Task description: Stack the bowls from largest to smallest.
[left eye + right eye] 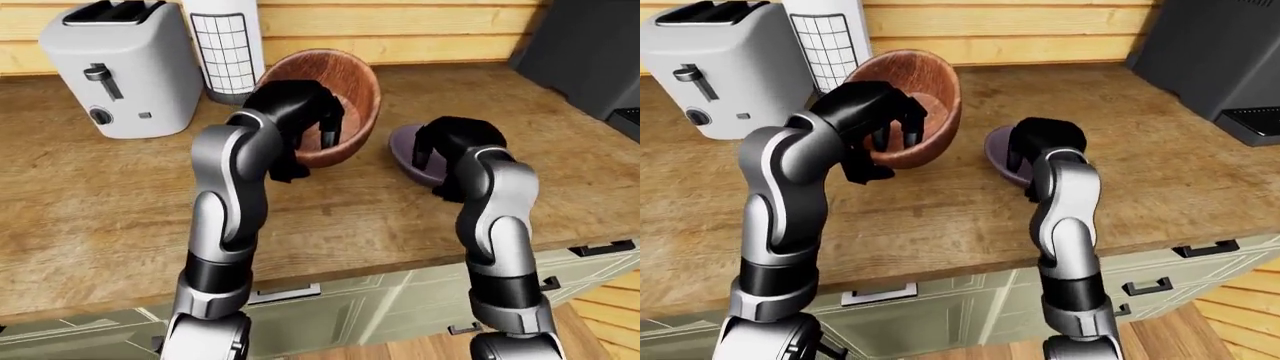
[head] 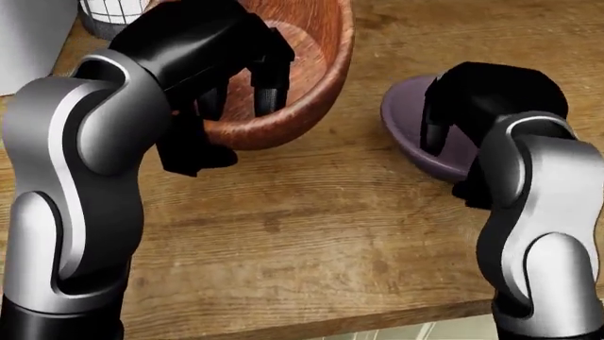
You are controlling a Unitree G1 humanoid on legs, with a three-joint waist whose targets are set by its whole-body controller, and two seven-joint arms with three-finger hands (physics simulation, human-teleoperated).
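While the left hand point(image 2: 221, 67) grips the tilted wooden bowl point(image 1: 345, 82), the right hand point(image 2: 476, 106) clasps and half-hides the purple bowl point(image 2: 406, 120).

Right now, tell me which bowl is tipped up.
The wooden bowl, gripped at its rim by the left hand; the smaller purple bowl also tilts, but less.

Two bowls side by side on the counter, one under each hand.

The larger bowl point(image 1: 335, 97) is found tilted at the left hand point(image 1: 300, 112), whose fingers are hooked over its near rim and into it. To the right of that hand, the smaller bowl point(image 2: 425, 134) is set on the countertop point(image 1: 90, 195), with the right hand point(image 2: 481, 106) placed over it and fingers reaching inside. Up and to the left of the left hand, a toaster point(image 1: 120, 67) is seen, with a canister point(image 1: 225, 45) standing between it and the larger bowl. Far right of the right hand, an appliance point(image 1: 1225, 52) is parked.
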